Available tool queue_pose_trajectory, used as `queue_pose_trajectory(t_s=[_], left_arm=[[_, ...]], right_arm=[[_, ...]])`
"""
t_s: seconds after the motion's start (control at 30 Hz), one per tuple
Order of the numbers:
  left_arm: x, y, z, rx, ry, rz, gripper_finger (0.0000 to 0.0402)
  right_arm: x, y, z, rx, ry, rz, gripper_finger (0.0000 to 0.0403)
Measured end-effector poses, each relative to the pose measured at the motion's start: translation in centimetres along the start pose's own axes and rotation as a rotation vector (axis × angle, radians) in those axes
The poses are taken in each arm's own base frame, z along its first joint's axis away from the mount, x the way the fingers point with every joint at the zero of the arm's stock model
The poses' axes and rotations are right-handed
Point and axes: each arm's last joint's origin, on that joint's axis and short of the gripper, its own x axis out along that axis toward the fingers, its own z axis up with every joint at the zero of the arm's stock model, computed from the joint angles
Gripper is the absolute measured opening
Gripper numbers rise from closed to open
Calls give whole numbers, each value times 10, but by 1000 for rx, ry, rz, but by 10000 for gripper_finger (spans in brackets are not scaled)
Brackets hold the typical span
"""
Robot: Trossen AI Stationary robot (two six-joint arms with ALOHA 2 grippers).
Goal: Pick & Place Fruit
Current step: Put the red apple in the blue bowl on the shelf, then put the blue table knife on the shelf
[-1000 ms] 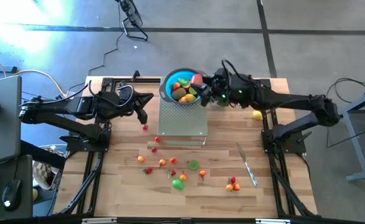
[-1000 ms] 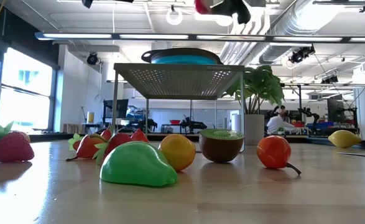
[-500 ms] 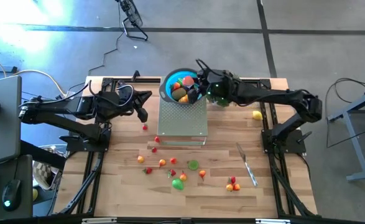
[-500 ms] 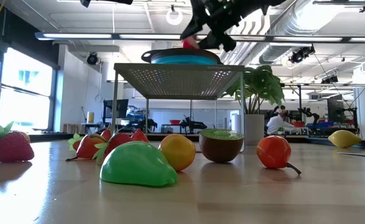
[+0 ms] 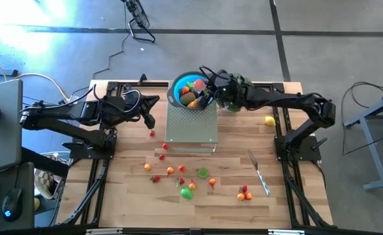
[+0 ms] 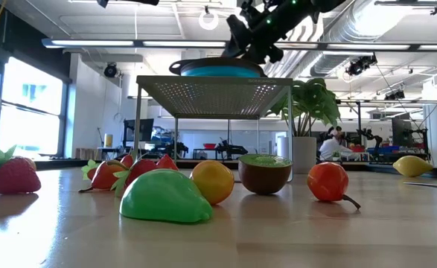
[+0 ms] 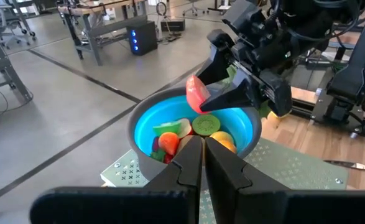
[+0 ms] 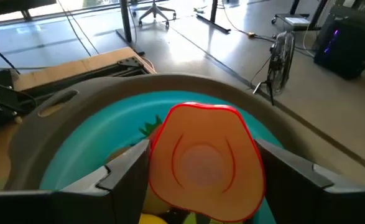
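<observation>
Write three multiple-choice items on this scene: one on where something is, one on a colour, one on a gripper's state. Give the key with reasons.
1. Where does the blue bowl stand?
A. on the perforated metal stand
B. on the bare wood beside the knife
C. on the floor

2. What colour is the fruit slice in the right gripper?
A. purple all over
B. orange-pink with a red rim
C. black

3. How is the left gripper?
A. shut on the bowl's rim
B. wide open
C. shut and empty

Key: 1 A, the low view shows the bowl atop the stand. 2 B, the right wrist view shows it between the jaws. 3 C, the left wrist view shows its jaws together with nothing between.
</observation>
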Motion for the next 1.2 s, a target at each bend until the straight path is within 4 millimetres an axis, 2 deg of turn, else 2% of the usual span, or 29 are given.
queue_pose_trajectory(t_s=[0.23,0.67,1.03,1.2], left_arm=[[0,0,-1,9,10,1,14],[0,0,-2,12,18,2,14],[0,0,-2,16,20,0,14],[0,0,-2,17,21,0,14]], right_arm=[[8,3,-7,-82,23,9,261],[3,5,-3,-110,8,31,343],[-63,6,34,-73,-160,38,322],[-97,4,37,-4,-132,51,310]])
